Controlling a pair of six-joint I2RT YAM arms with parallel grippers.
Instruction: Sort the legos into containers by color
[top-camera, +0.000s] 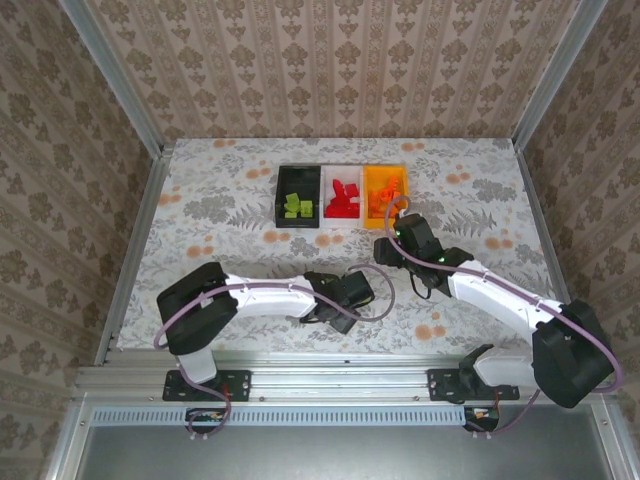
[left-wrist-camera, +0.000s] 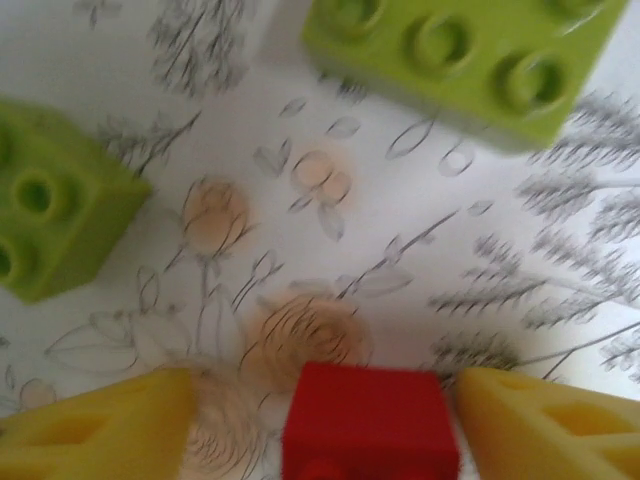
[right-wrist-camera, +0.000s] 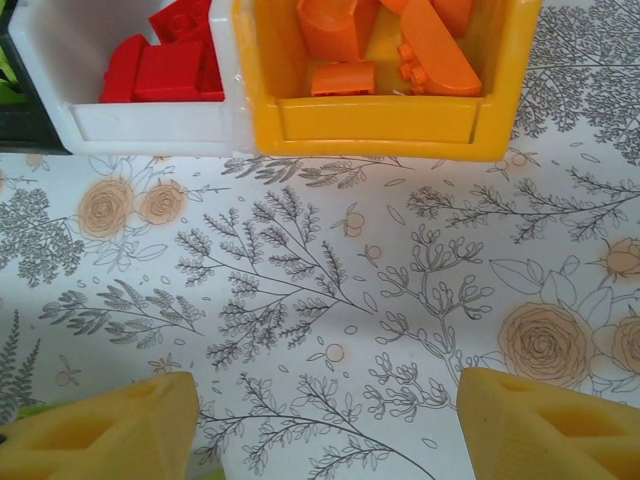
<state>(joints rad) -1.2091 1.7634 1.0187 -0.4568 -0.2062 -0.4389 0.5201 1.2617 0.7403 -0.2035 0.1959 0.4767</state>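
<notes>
The left end effector (left-wrist-camera: 325, 388) is standing open astride a red lego (left-wrist-camera: 368, 425) on the table (left-wrist-camera: 420, 280), one finger sitting either side, not yet gripping. The right end effector (right-wrist-camera: 325, 420) is hovering open and empty, farther from that lego, leaving the left arm nearer.

Table (top-camera: 220, 215): wearing floral cloth.
Bins: black bin (top-camera: 280, 200), white bin (top-camera: 343, 224), orange-yellow bin (top-camera: 385, 168) sitting abreast.
Loose: green brick (left-wrist-camera: 470, 55), second green brick (left-wrist-camera: 55, 205), red brick (left-wrist-camera: 365, 420) lying apart.
</notes>
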